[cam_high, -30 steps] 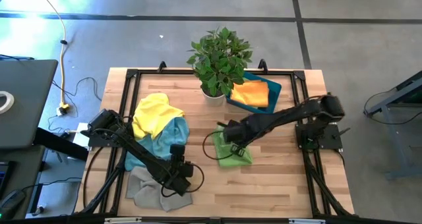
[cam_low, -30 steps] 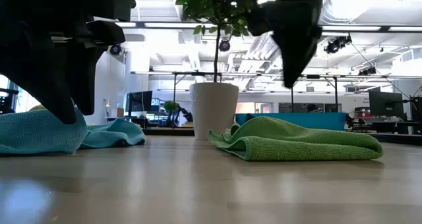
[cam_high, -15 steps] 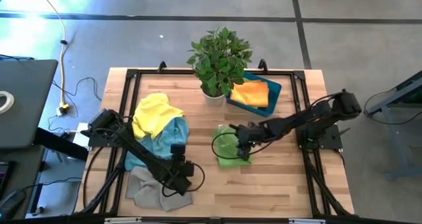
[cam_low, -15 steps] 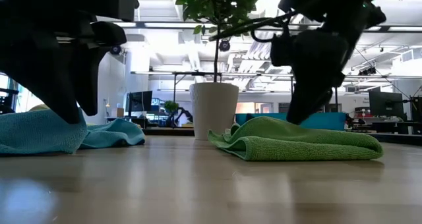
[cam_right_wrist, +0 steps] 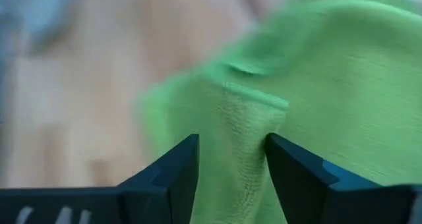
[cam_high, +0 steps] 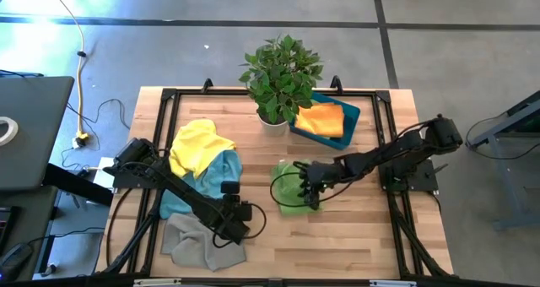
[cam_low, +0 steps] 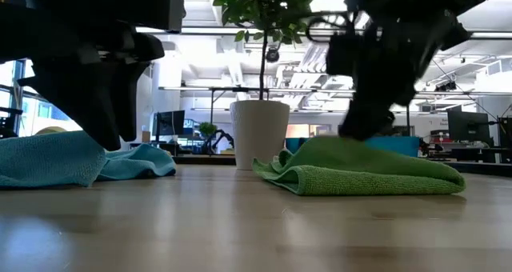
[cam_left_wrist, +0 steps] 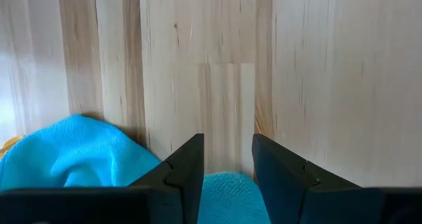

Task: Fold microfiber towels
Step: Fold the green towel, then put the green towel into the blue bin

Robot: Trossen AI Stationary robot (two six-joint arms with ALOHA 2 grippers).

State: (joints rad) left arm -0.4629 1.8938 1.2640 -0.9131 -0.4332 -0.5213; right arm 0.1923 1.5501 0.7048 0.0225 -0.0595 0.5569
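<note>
An open-plan office or robotics lab — behind the potted plant (cam_low: 262, 80) stretch monitors (cam_low: 170, 122), desks and ceiling light strips; around the wooden table (cam_high: 354, 236), concrete floor.

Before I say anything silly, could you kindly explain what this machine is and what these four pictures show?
It is a robot with two dark arms at a wooden table. One camera looks straight down, one looks level across the tabletop, and one sits on each wrist. The right gripper is down at the folded green towel, which shows between its open fingers. The left gripper waits open, holding nothing, by the blue towel, yellow towel and grey towel. An orange towel lies in the teal bin beside a potted plant.
</note>
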